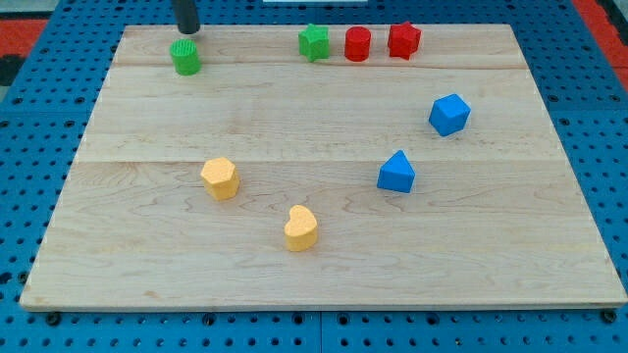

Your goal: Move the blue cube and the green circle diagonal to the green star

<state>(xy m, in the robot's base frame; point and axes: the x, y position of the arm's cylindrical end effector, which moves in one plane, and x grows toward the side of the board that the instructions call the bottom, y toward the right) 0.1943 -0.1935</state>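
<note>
The green circle (185, 56) stands near the board's top left. My tip (186, 29) is just above it in the view, close behind it. The green star (314, 42) sits at the top middle. The blue cube (449, 114) lies at the right, below and to the right of the star. I cannot tell if the tip touches the green circle.
A red circle (357, 44) and a red star (403, 40) stand right of the green star. A blue triangle (396, 173) lies right of centre. A yellow hexagon (220, 178) and a yellow heart (301, 228) lie lower. The wooden board (128, 255) sits on a blue pegboard.
</note>
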